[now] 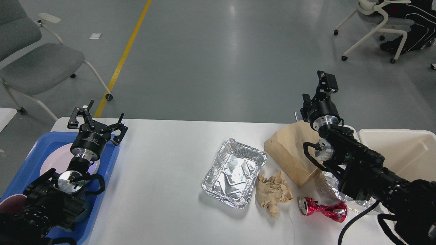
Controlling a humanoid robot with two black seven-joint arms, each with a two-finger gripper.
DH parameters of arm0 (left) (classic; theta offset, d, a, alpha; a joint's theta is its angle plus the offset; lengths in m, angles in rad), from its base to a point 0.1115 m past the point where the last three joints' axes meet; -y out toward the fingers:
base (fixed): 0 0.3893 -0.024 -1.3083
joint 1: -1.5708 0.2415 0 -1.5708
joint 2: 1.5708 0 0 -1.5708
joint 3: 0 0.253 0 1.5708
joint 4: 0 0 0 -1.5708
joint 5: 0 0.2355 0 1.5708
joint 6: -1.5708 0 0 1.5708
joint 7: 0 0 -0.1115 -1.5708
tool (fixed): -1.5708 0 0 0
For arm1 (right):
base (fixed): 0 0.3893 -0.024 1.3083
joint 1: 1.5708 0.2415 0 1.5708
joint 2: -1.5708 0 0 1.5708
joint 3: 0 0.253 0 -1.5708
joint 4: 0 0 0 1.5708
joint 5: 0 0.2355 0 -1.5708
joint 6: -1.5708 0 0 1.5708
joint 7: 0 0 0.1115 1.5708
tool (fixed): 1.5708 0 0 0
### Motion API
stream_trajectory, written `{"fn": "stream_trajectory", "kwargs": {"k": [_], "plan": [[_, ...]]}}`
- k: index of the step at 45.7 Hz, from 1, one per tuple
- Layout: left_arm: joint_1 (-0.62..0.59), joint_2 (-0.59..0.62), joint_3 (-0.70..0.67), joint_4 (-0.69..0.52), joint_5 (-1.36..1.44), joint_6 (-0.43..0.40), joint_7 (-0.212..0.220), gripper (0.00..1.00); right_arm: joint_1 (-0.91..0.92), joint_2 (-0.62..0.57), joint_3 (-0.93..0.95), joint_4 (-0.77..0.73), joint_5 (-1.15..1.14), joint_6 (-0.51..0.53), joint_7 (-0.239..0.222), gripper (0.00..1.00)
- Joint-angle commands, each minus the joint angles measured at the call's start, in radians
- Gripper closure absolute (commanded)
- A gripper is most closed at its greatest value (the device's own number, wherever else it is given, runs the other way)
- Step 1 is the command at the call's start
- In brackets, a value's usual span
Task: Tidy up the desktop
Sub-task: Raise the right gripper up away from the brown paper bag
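While my right gripper (325, 86) hangs raised past the surface (163, 170), its spread unreadable, the litter lies below and nearer me; my left gripper (97, 122), splayed wide, is well apart over the blue tray (20, 170).

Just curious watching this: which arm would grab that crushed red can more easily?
Probably the right. Its claw is raised on the same side as the red can and cream bin; the left claw hovers by the blue tray.
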Motion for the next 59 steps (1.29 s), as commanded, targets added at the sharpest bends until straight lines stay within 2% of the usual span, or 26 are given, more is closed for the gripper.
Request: {"fn": "stream_trajectory", "kwargs": {"k": [1,40,48,59], "plan": [[0.000,0.000,0.000,0.001,0.000,0.000,0.000,0.04,0.008,-0.038,0.005,-0.003,0.000,0.000,0.000,0.00],[0.000,0.000,0.000,0.001,0.000,-0.003,0.000,0.04,0.020,-0.056,0.008,-0.001,0.000,-0.011,0.005,0.00],[0.000,0.000,0.000,0.001,0.000,-0.003,0.000,0.04,0.048,-0.104,0.007,0.016,-0.001,0.012,0.006,0.00],[0.000,0.000,0.000,0.001,0.000,-0.003,0.000,0.04,0.110,-0.151,-0.108,0.086,-0.023,0.054,-0.002,0.00]]}}
